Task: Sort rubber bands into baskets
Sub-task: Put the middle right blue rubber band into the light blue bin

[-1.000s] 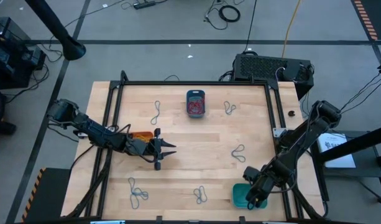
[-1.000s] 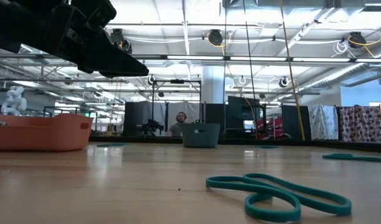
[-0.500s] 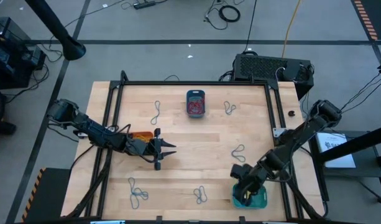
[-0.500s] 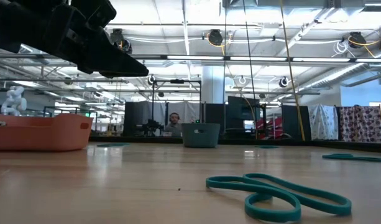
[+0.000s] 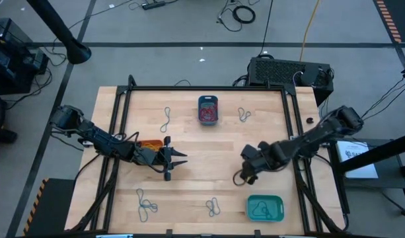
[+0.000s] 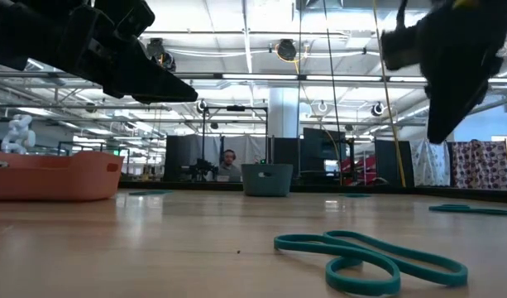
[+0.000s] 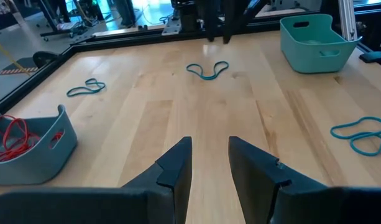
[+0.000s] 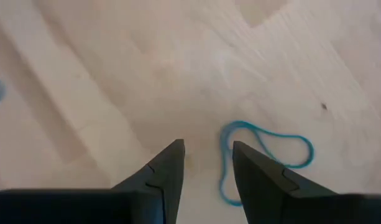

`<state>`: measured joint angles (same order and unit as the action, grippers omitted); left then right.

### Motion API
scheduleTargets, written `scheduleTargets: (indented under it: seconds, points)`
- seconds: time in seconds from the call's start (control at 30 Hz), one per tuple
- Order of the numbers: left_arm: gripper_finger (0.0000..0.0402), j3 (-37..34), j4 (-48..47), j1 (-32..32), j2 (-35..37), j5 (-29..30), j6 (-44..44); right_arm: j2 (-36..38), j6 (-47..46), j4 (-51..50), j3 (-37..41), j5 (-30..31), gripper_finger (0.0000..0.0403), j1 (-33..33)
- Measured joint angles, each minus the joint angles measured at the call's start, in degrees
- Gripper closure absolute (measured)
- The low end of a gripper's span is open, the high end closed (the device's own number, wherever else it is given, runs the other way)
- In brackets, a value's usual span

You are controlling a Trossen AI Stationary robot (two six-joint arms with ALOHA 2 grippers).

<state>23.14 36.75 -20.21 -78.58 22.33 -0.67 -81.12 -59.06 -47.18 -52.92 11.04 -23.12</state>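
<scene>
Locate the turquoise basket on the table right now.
In the high view the turquoise basket sits near the table's front edge on the right side, just below the right gripper, with a teal rubber band on its left.

Wood table w/ bands, baskets

Right end effector moved off the turquoise basket, now over bare desk just above a teal rubber band; fingers apart, empty. Band left in basket.
</scene>
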Motion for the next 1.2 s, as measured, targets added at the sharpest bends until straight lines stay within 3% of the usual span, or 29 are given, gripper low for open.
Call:
scheduleTargets:
  seconds: [0.3, 0.5, 0.83, 0.93, 1.2]
  points:
    - [0.0288, 0.0, -0.93, 0.0, 0.0, 0.01, -0.04, -0.02, 2.12, 7.02, 9.14, -1.82, 0.0273, 2.17]
    - [0.0288, 0.0, -1.66, 0.0, 0.01, 0.02, -0.07, -0.04, 0.34, 17.12, 16.41, -1.76, 0.0273, 2.07]
    - [0.0288, 0.0, -1.76, 0.0, 0.0, 0.01, -0.11, 0.2, -1.22, 21.27, 21.08, -0.5, 0.0275, 1.18]
    - [0.0288, 0.0, -1.75, 0.0, 0.01, 0.02, -0.11, 0.2, -1.33, 21.24, 21.13, -0.41, 0.0295, -0.1]
    - [0.0288, 0.0, -1.77, 0.0, 0.0, 0.02, -0.13, 0.11, -2.93, 23.86, 21.27, -2.79, 0.0395, -3.67]
